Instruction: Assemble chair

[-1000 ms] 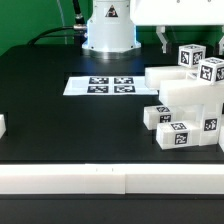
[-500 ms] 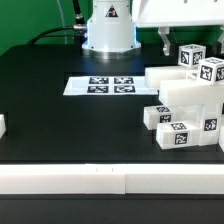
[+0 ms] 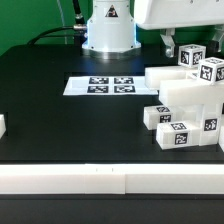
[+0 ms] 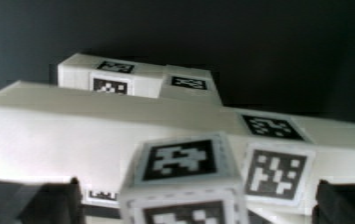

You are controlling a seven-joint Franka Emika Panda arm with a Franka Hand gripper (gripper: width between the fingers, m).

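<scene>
1. The chair (image 3: pixel 188 100) stands as a cluster of white tagged blocks directly under the gripper (image 3: pixel 170 45), on the black table (image 3: pixel 60 125). From where I stand it looks partly built: a broad block with tagged posts rising beside it, and smaller tagged pieces at its foot.
2. I judge the work well short of done; which joints are seated I cannot tell.
3. The gripper hangs just above the cluster with its fingers spread apart and a tagged cube between them. It touches no part that I can see.
4. Away from the gripper, toward the robot base (image 3: pixel 108 30), the marker board (image 3: pixel 100 86) lies flat.
5. In the wrist view the tagged cubes (image 4: pixel 200 170) fill the foreground, blurred, and the fingertips are only dark shapes at the edge.
6. The exterior view cuts off the arm and the chair's far side.
</scene>
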